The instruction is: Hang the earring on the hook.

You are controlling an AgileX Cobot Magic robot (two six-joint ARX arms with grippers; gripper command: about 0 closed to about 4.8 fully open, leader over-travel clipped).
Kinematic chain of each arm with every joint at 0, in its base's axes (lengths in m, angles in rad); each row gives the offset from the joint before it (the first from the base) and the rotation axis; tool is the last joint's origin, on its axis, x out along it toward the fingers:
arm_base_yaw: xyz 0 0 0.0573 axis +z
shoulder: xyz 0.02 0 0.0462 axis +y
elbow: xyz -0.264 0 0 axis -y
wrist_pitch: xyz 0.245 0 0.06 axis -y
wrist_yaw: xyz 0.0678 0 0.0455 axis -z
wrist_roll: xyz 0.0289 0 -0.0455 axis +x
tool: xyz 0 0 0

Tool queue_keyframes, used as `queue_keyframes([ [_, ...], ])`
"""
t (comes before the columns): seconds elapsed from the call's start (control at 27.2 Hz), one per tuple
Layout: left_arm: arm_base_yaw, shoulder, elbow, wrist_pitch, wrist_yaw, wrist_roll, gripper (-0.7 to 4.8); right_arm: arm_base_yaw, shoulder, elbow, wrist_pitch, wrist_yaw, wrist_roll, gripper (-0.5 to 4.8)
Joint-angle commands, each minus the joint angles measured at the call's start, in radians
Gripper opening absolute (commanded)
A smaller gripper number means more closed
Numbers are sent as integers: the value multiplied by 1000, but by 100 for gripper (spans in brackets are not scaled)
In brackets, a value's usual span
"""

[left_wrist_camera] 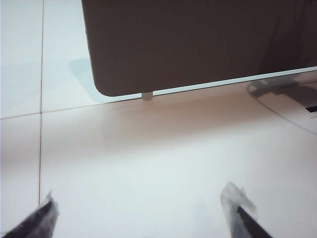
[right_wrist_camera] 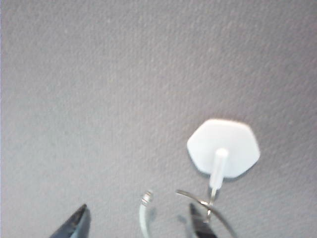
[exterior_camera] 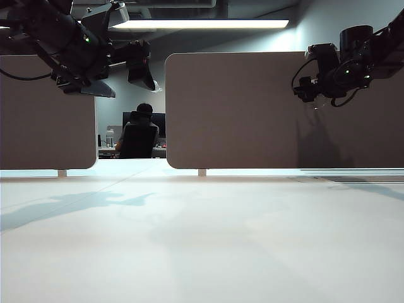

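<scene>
Right wrist view, right tool [right_wrist_camera: 136, 223] parted near earring [right_wrist_camera: 198, 201] on hook [right_wrist_camera: 224, 147], left tool [left_wrist_camera: 143, 218] open above table [left_wrist_camera: 148, 158], grey panel [left_wrist_camera: 198, 44] behind.

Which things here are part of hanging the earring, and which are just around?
Part of the job:
- earring, its wire over the hook's peg
- hook on the brown panel
- right gripper, jaws apart around the earring

Just around:
- left gripper, open over the table
- second panel
- seated person

An open-plan office: a person [exterior_camera: 140, 129] sits in a chair at a monitor [exterior_camera: 158, 123] beyond brown partition panels [exterior_camera: 252, 110]. A fluorescent ceiling light [exterior_camera: 202, 24] glows above the white table [exterior_camera: 202, 240].
</scene>
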Motion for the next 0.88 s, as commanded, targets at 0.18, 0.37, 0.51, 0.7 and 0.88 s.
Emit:
queue_keyframes([
  [0.18, 0, -3, 4, 6, -3, -2, 479, 8, 23, 4, -29, -5, -25, 261],
  [0.37, 7, -3, 4, 5, -3, 1, 479, 8, 34, 4, -25, -2, -43, 261],
  [0.51, 12, -3, 4, 6, -4, 1, 479, 8, 28, 6, 10, -3, -43, 261],
  [0.7, 13, -3, 4, 6, -4, 1, 479, 8, 13, 7, 16, -3, -43, 261],
  [0.88, 13, -3, 4, 7, -4, 1, 479, 8, 0, 7, -5, -7, -39, 261],
])
